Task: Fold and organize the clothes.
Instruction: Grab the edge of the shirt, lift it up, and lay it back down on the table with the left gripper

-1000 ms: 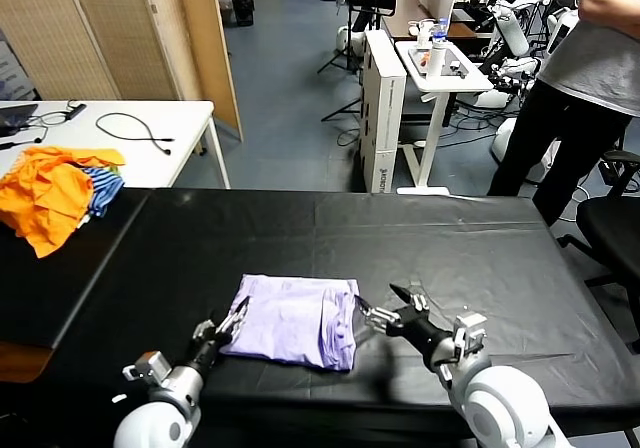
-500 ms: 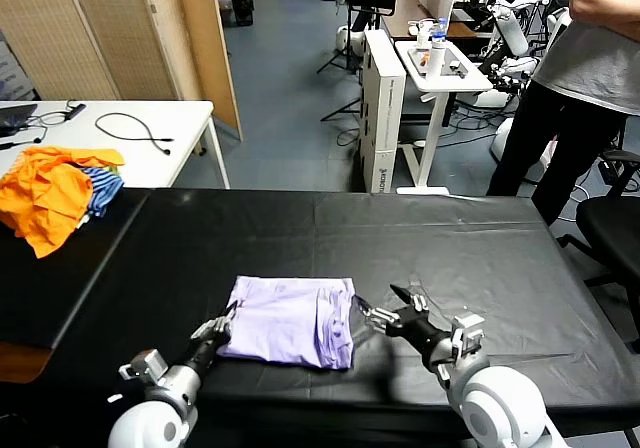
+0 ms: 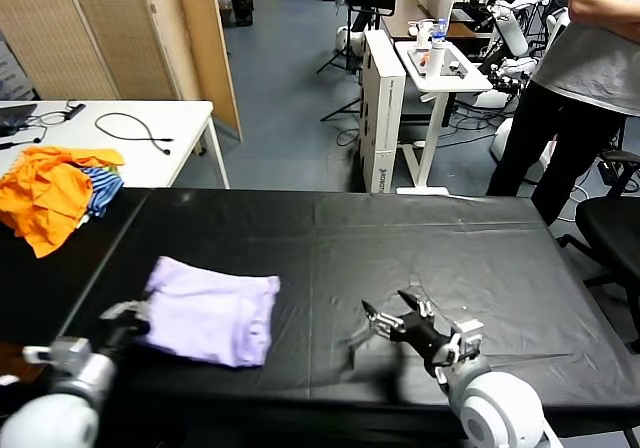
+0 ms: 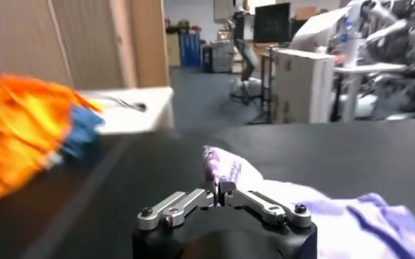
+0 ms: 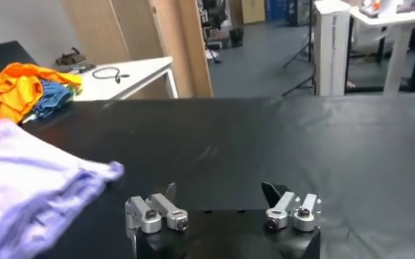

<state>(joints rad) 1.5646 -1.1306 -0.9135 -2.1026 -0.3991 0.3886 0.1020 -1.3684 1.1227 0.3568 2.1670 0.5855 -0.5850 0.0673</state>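
Note:
The folded pale lavender T-shirt lies on the black table, left of the middle and near the front edge. My left gripper is shut on its near left edge; in the left wrist view the fingers pinch the cloth at the gripper. My right gripper is open and empty over bare table, well to the right of the shirt. In the right wrist view the gripper has its jaws wide apart, and the shirt lies off to one side.
Bright orange garments with a blue-striped cloth lie on the white side table at far left. A person stands beyond the table's far right corner. A black office chair is at the right edge.
The left gripper has dragged the folded shirt leftward across the table. The right gripper stays open near the front middle.

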